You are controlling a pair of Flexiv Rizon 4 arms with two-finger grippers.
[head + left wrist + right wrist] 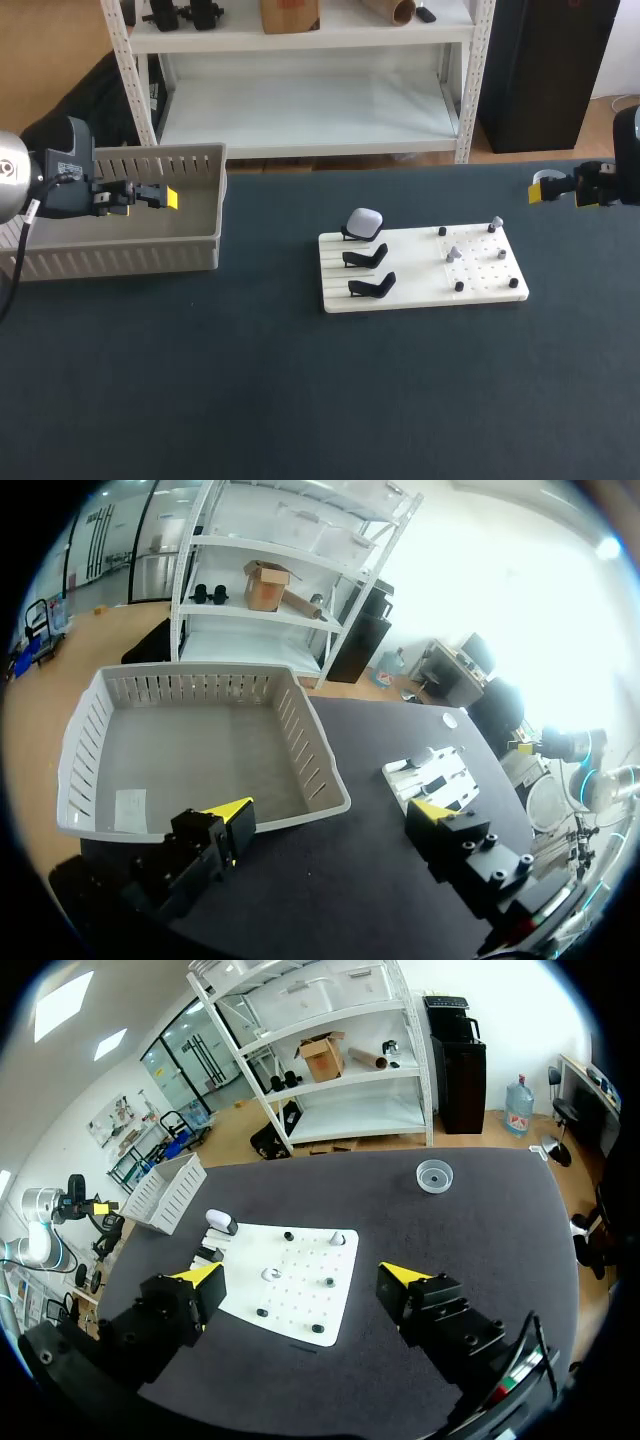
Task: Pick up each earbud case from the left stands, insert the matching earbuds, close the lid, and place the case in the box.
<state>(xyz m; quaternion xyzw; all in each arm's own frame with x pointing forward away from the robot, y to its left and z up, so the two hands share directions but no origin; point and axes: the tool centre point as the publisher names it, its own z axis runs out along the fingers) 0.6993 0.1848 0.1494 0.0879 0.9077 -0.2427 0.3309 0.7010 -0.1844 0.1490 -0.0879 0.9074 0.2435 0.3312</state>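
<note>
A white earbud case (364, 222) sits closed on the farthest of three black stands at the left of a white board (420, 292). The two nearer stands (366, 257) are bare. Small pale earbuds (453, 253) and black pegs stand on the board's right half. My left gripper (152, 198) hangs open over the grey box (120, 262), far left of the board, with nothing in it. My right gripper (560, 194) stands open above the table's right edge, holding nothing. In the right wrist view the board (300, 1260) and case (220, 1222) lie beyond the open gripper (302, 1276).
The slatted box (300, 735) holds only a paper label (130, 810); the left wrist view shows it under and ahead of the open gripper (330, 815). A small clear dish (434, 1174) rests on the dark tabletop near the far right edge.
</note>
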